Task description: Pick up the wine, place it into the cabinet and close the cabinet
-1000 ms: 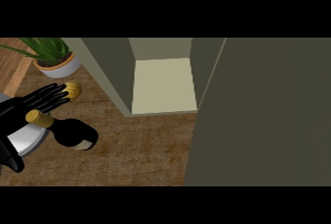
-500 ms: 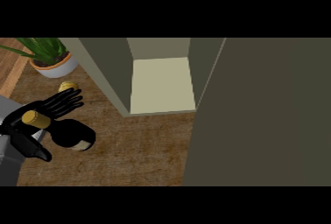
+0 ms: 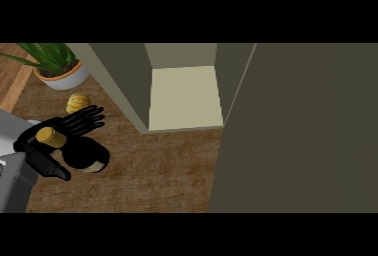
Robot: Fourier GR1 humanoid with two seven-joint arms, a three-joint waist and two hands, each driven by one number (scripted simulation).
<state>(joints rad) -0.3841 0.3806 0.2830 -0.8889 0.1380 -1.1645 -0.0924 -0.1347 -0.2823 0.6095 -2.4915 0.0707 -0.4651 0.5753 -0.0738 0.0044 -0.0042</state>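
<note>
The wine bottle stands on the brown counter at the left, dark, with a yellow cork on top. My left hand is at the bottle's neck. Its fingers stretch out straight behind the neck and the thumb lies in front, so the hand is open. The cabinet is open in the middle, showing a pale bare shelf. Its door stands swung out, filling the right side. My right hand does not show.
A potted green plant stands at the back left. A small yellow object lies on the counter between the plant and my fingers. The cabinet's side wall rises just right of the bottle.
My left hand has moved right, around the bottle's neck, and the thumb now shows in front of it. The bottle's neck has tipped a little to the right.
</note>
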